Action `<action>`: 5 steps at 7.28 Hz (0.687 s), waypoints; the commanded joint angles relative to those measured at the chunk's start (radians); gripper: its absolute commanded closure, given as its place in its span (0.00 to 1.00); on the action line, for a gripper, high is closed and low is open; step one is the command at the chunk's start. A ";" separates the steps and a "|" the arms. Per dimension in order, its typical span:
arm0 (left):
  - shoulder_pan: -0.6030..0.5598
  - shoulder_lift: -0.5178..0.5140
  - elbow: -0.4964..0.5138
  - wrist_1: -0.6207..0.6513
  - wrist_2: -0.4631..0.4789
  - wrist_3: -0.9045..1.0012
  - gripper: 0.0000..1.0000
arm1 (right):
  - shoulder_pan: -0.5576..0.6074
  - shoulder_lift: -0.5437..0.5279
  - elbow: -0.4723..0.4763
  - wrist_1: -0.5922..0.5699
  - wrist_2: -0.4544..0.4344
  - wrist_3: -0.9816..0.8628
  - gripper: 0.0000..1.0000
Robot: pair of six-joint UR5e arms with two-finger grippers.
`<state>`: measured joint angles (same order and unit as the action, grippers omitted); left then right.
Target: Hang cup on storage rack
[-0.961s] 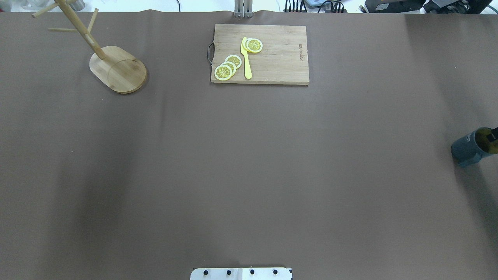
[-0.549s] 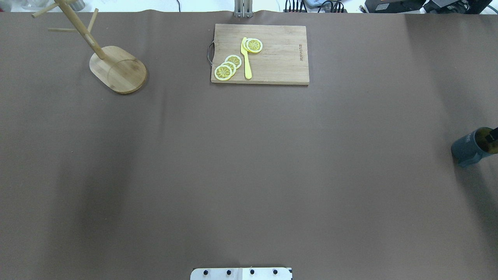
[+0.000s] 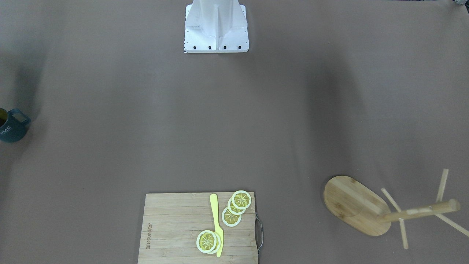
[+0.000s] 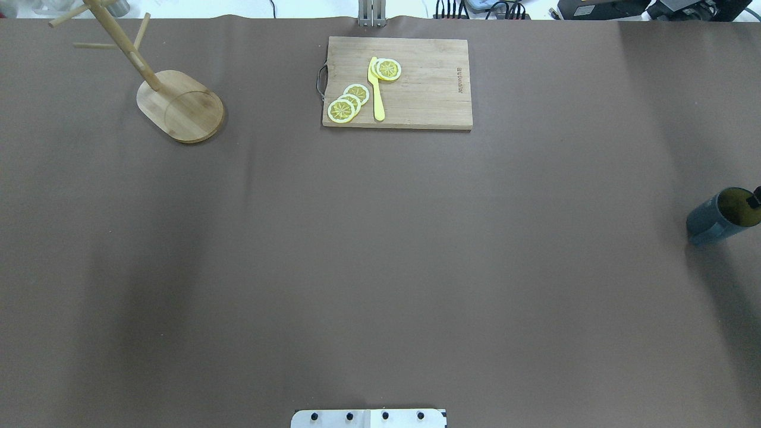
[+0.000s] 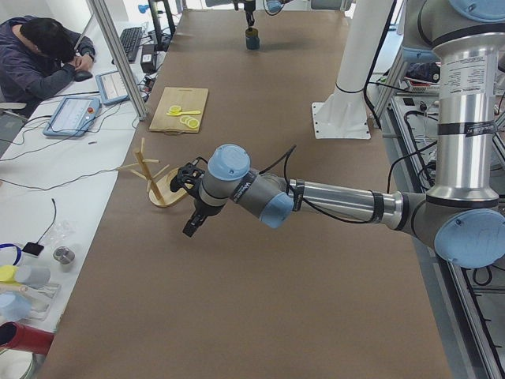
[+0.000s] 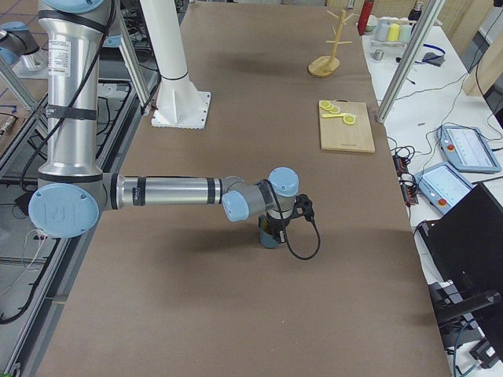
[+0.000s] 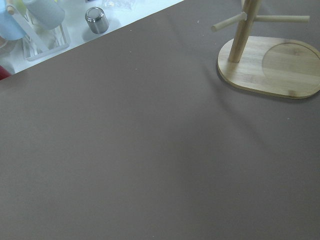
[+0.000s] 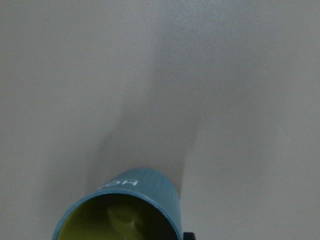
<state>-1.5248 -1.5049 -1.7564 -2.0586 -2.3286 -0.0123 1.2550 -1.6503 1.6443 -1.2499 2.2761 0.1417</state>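
Note:
The dark teal cup [image 4: 710, 223] with a yellow inside is at the far right edge of the table. It also shows in the front view [image 3: 11, 128] and, close up, in the right wrist view [image 8: 145, 192]. My right gripper [image 6: 272, 223] is over it with one finger [image 4: 755, 198] inside the rim, shut on the cup's wall. The bamboo storage rack [image 4: 180, 107] stands at the far left back, empty. My left gripper [image 5: 193, 223] hovers near the rack [image 5: 155, 175]; I cannot tell if it is open. The left wrist view shows the rack's base [image 7: 272, 67].
A slatted cutting board [image 4: 416, 89] with lemon slices and a yellow knife [image 4: 376, 89] lies at the back middle. The robot's white base [image 3: 216, 25] is at the near side. Bottles and a metal cup [image 7: 95, 20] stand off the table's left end.
The cup has shifted slightly toward the back and turned or tilted; its white lettering no longer shows from overhead. The rack and the board have not moved.

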 commanded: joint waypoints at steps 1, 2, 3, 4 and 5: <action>0.000 0.000 -0.002 0.000 0.000 0.000 0.01 | 0.004 0.053 0.026 -0.005 -0.001 0.013 1.00; 0.000 0.000 -0.002 0.000 0.000 0.000 0.01 | 0.004 0.094 0.029 -0.003 0.003 0.100 1.00; 0.000 0.000 -0.002 0.000 0.000 0.000 0.01 | 0.000 0.131 0.047 -0.002 0.011 0.207 1.00; 0.000 0.000 0.000 0.000 0.000 -0.008 0.01 | -0.035 0.148 0.090 -0.002 0.013 0.299 1.00; 0.000 0.000 -0.002 0.000 0.000 -0.015 0.01 | -0.075 0.165 0.130 -0.003 0.011 0.403 1.00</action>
<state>-1.5247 -1.5048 -1.7574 -2.0586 -2.3286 -0.0195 1.2233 -1.5105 1.7267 -1.2522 2.2867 0.4172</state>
